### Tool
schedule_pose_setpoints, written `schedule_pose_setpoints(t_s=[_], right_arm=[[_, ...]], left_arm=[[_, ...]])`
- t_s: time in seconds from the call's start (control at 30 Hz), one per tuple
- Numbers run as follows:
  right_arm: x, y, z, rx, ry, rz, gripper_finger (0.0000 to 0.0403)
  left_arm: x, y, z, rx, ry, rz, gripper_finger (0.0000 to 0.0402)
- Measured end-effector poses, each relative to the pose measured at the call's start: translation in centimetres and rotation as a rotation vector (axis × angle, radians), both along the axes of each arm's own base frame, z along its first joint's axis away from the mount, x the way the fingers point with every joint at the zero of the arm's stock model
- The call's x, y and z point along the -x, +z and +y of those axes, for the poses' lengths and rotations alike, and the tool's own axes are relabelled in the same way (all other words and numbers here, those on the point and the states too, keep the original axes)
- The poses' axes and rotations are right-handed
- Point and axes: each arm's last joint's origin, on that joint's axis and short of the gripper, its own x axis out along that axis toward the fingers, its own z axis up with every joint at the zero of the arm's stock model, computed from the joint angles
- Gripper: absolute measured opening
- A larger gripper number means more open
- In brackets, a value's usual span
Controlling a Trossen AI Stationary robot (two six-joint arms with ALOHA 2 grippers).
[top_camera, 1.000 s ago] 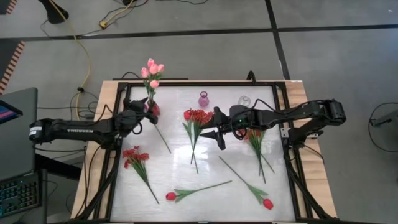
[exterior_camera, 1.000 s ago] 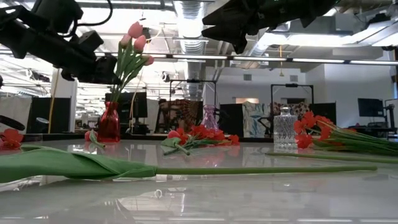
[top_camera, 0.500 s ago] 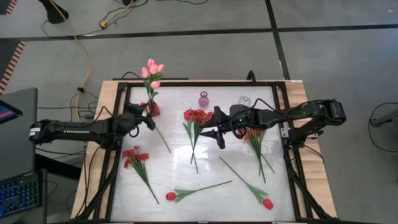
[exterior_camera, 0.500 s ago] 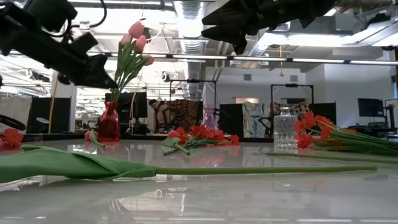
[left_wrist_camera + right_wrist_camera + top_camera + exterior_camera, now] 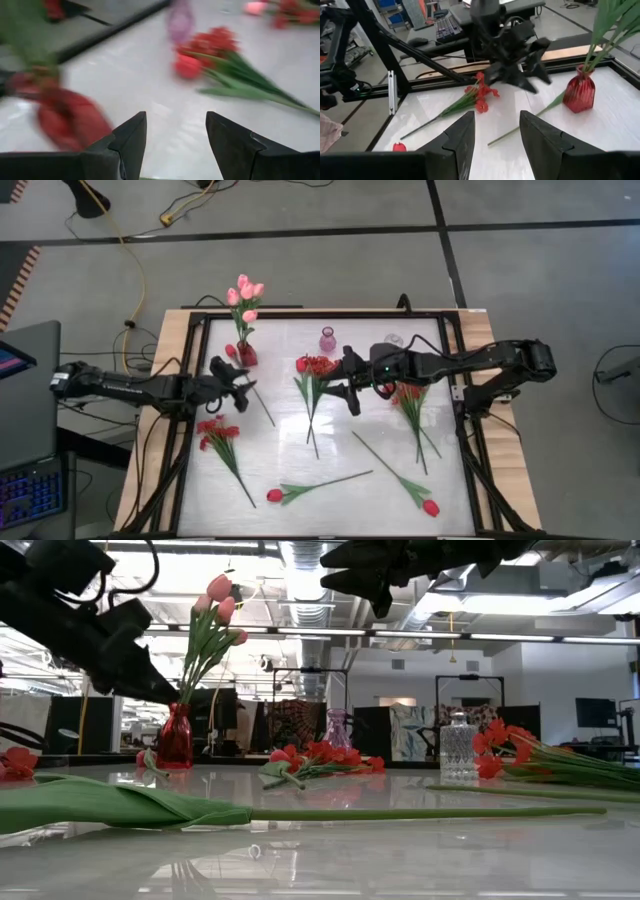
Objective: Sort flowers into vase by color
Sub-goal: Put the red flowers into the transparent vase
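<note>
Near the red vase (image 5: 245,355), where pink tulips (image 5: 244,295) are grouped by colour, the left gripper (image 5: 243,379) is held open and empty; the right gripper (image 5: 352,396) is likewise held open above the table.

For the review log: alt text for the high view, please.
Pink tulips stand in a red vase; red flowers lie across the table. The open left gripper and right gripper hover empty.
</note>
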Motion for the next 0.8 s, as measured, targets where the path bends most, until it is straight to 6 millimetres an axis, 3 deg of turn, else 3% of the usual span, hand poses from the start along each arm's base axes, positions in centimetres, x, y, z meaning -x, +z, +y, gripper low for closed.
schedule_pose_setpoints(t_s=[0.23,0.53,0.8], right_arm=[[0.1,-0.5,0.0,-0.005,0.0,0.059,0.0182],[0.2,-0.8,0.2,0.002,-0.021,0.087,0.0182],[0.6,-1.9,0.8,0.001,-0.003,0.21,0.0182]], left_arm=[[-0.1,0.0,-1.9,0.14,-0.118,-0.059,0.0177],[-0.5,0.0,-4.4,0.152,-0.156,-0.135,0.0145],[-1.0,-1.5,-6.2,0.243,-0.168,-0.092,0.0139]])
